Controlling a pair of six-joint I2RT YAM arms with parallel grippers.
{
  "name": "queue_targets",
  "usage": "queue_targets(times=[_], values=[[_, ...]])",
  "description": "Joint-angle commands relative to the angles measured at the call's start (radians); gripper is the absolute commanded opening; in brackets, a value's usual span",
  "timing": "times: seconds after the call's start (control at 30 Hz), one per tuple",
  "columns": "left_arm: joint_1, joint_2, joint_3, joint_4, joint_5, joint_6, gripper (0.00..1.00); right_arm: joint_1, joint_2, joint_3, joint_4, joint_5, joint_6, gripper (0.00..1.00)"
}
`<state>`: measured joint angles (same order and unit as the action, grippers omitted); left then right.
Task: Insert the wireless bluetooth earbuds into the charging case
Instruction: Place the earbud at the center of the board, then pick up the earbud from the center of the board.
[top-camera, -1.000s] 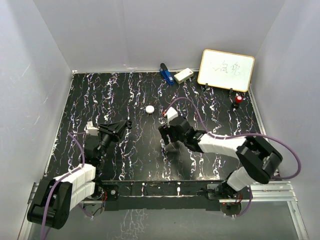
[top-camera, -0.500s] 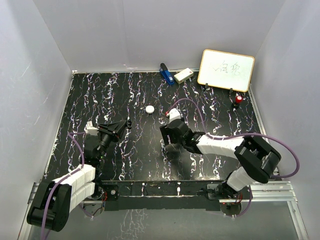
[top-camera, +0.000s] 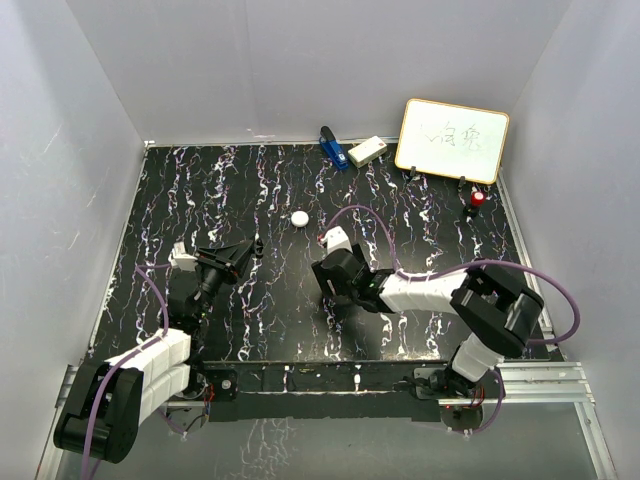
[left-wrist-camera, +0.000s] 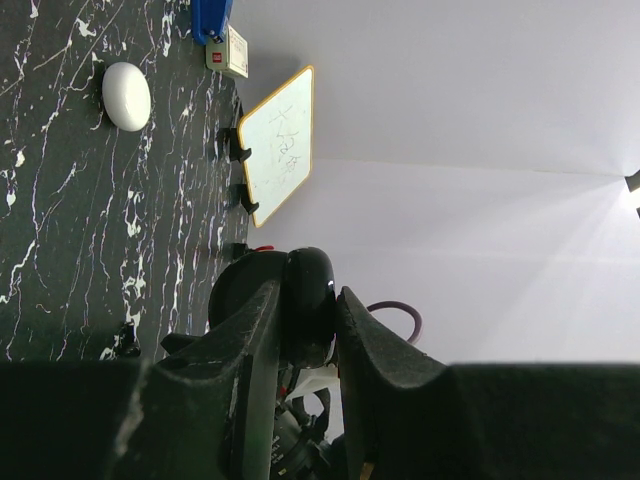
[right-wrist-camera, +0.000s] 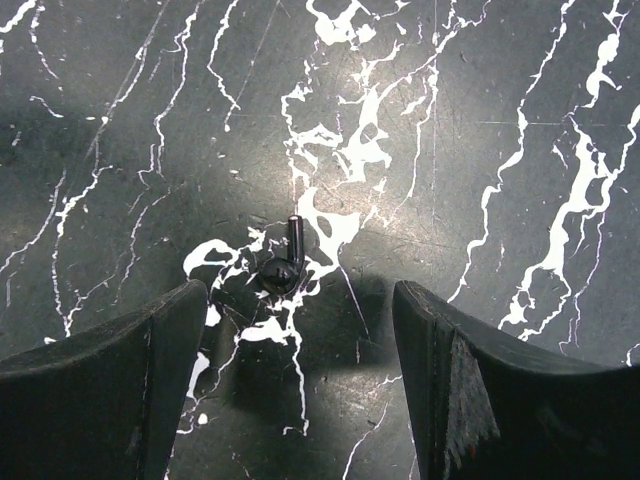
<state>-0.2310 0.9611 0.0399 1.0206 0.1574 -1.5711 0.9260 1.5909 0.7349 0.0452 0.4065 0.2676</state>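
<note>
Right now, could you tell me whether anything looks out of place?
One small dark earbud lies loose on the marbled table, between the open fingers of the right gripper, not in any case. Nothing else stands out.

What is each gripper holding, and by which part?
Right gripper holds nothing: jaws open over the earbud lying on the table. Left gripper: a dark rounded thing between its fingers; gripped or not, cannot tell.

One tiny, glossy black earbud (right-wrist-camera: 285, 262) lies flat on a white vein of the dark marbled tabletop (right-wrist-camera: 500, 130). What looks like the rounded black charging case (left-wrist-camera: 312, 300) sits pinched in the left gripper (top-camera: 245, 252).
</note>
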Motion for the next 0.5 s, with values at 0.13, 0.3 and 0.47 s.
queue_targets(times=[0.13,0.3,0.47], values=[[0.005,-0.005,0.023,0.026,0.007,0.008,0.00,0.005,0.038,0.040,0.012,0.096,-0.005,0.73],[0.004,-0.004,0.022,0.026,0.007,0.008,0.00,0.004,0.055,0.041,0.009,0.127,0.000,0.73],[0.005,-0.005,0.023,0.027,0.007,0.008,0.00,-0.005,0.064,0.054,-0.020,0.159,0.009,0.74]])
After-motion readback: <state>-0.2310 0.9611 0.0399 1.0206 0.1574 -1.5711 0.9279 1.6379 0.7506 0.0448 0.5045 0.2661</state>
